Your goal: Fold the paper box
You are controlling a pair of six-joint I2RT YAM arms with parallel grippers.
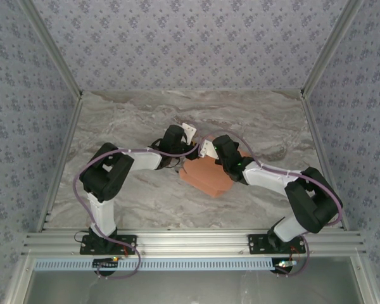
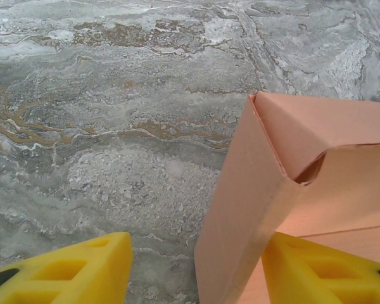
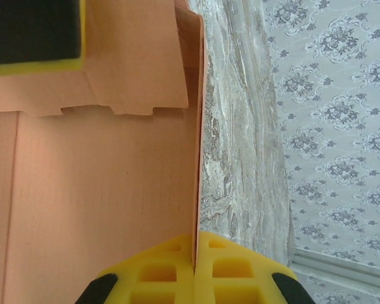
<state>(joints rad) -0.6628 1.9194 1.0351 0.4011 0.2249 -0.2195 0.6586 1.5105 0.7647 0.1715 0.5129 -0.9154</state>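
Note:
The paper box [image 1: 206,179] is salmon-orange cardboard, partly folded, lying mid-table between the two arms. In the left wrist view one wall of the box [image 2: 250,209] stands upright between the yellow fingers [image 2: 82,272]. My left gripper [image 2: 197,247] is open around that wall; the left finger stands well clear of it. In the right wrist view my right gripper [image 3: 195,256] is shut on the thin edge of another upright wall of the box [image 3: 101,190]. A notched flap [image 3: 133,76] folds over at the top, where a finger of the left gripper [image 3: 35,35] rests against the cardboard.
The marble-patterned table [image 1: 133,120] stretches out behind and to the left of the box. Patterned walls [image 1: 190,38] close in the back and sides. An aluminium rail [image 1: 190,240] runs along the near edge by the arm bases.

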